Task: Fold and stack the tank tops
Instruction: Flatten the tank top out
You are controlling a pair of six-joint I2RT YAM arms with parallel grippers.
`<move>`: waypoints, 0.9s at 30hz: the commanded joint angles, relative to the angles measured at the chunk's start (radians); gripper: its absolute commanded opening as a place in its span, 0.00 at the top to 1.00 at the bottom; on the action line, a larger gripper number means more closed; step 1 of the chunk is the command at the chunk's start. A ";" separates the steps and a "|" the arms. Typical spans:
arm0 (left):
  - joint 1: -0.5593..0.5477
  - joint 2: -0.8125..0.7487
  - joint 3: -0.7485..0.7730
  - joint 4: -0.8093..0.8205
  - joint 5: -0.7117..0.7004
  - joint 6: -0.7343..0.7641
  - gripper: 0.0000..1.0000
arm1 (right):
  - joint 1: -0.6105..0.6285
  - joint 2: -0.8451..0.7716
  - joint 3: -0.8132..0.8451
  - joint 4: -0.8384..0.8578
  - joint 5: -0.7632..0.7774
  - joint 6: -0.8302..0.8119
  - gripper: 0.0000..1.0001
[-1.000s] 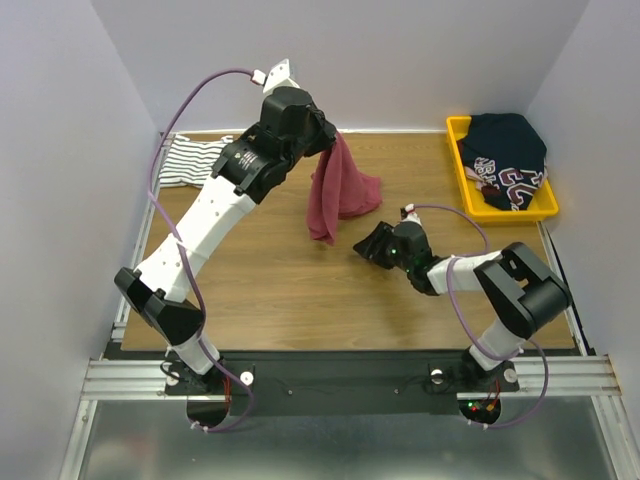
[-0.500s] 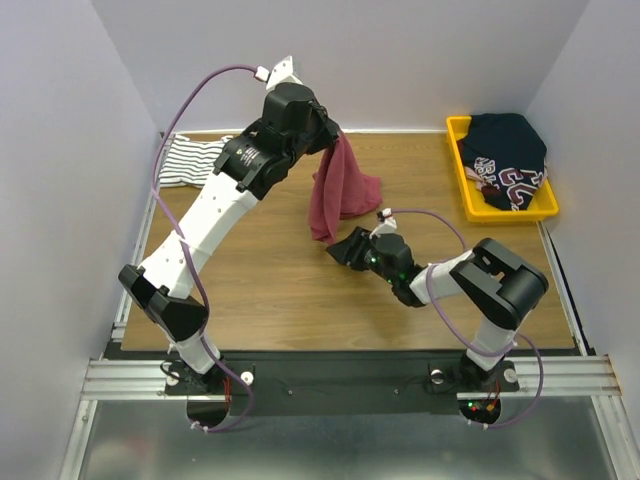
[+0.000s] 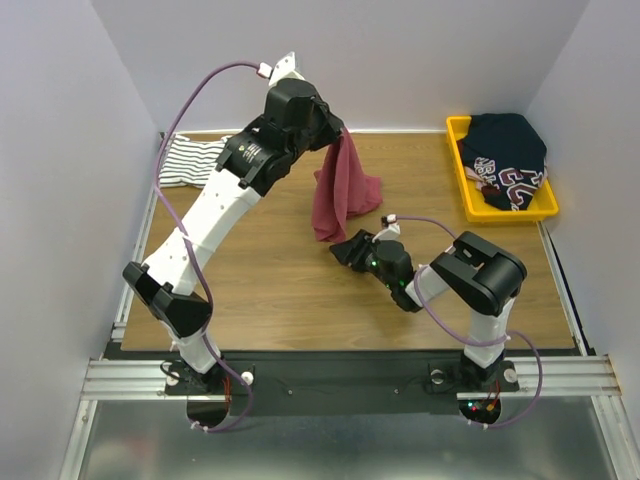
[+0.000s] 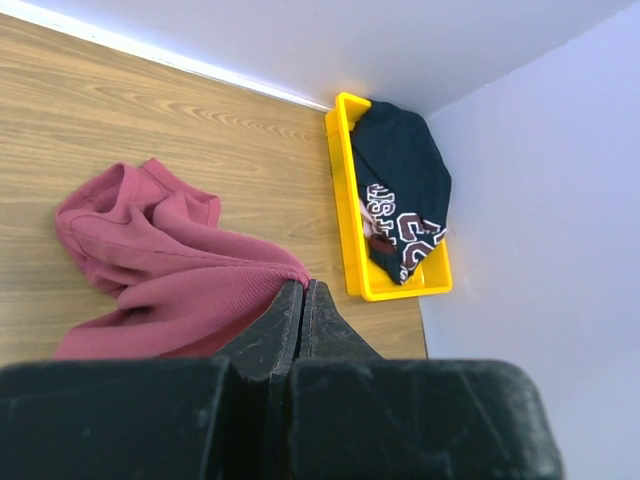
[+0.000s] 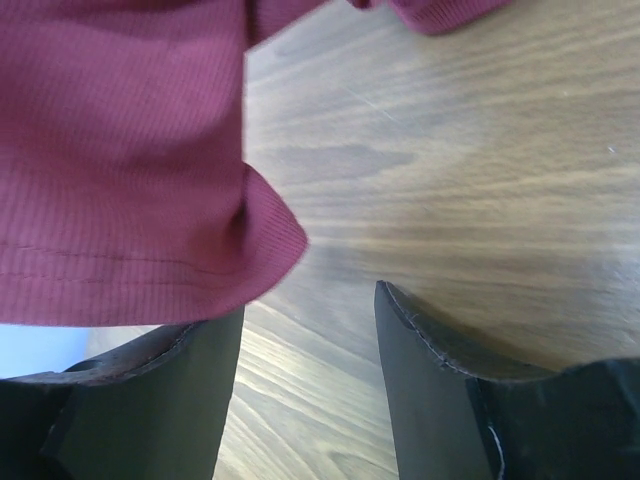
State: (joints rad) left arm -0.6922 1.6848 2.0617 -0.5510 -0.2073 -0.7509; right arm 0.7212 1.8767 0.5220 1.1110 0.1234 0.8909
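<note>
Landmark for our notes: the yellow tray [image 3: 459, 170] [image 4: 344, 200], at the far right corner of the wooden table [image 3: 280, 290].

- Left arm [image 3: 215, 205]: the largest thing over the table. It reaches from the near edge, diagonally toward the tray's side, and bends further toward the tray at its far end.
- Right arm [image 3: 480, 280]: folded low, nearer to us than the tray, forearm pointing away from the tray.
- Maroon tank top [image 3: 342, 195] [image 4: 160, 280] [image 5: 110, 130]: left of the tray, about level with it. It hangs from one pinched point. We see its lower part bunched on the table in the left wrist view.
- Dark garment [image 3: 510, 155] [image 4: 405, 190] with white and red lettering: heaped in the tray, spilling over its rim.
- Striped tank top [image 3: 190, 160]: folded flat at the far left edge, well apart from the tray, partly hidden behind the left arm.
- Left gripper [image 3: 338, 135] [image 4: 303, 285]: left of the tray and raised. Fingers pressed together, clenched on a fold of the maroon top.
- Right gripper [image 3: 340, 253] [image 5: 308, 310]: left of the tray and nearer to us, low over the table. Its jaws stand apart, grasping nothing. In its wrist view a hemmed corner of the maroon top hangs just ahead of the gap, not between the fingers.
</note>
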 commanded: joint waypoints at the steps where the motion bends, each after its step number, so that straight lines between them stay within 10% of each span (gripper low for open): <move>1: -0.010 -0.010 0.061 0.054 0.005 -0.027 1.00 | 0.003 0.009 -0.027 0.194 0.056 0.043 0.40; 27: -0.079 0.052 0.158 0.140 -0.003 -0.162 1.00 | 0.004 -0.008 -0.068 0.372 0.235 0.108 0.42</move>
State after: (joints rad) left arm -0.7658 1.7699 2.1735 -0.4946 -0.1955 -0.8963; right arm 0.7212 1.9099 0.4740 1.2667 0.2779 0.9924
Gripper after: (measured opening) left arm 0.036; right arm 0.586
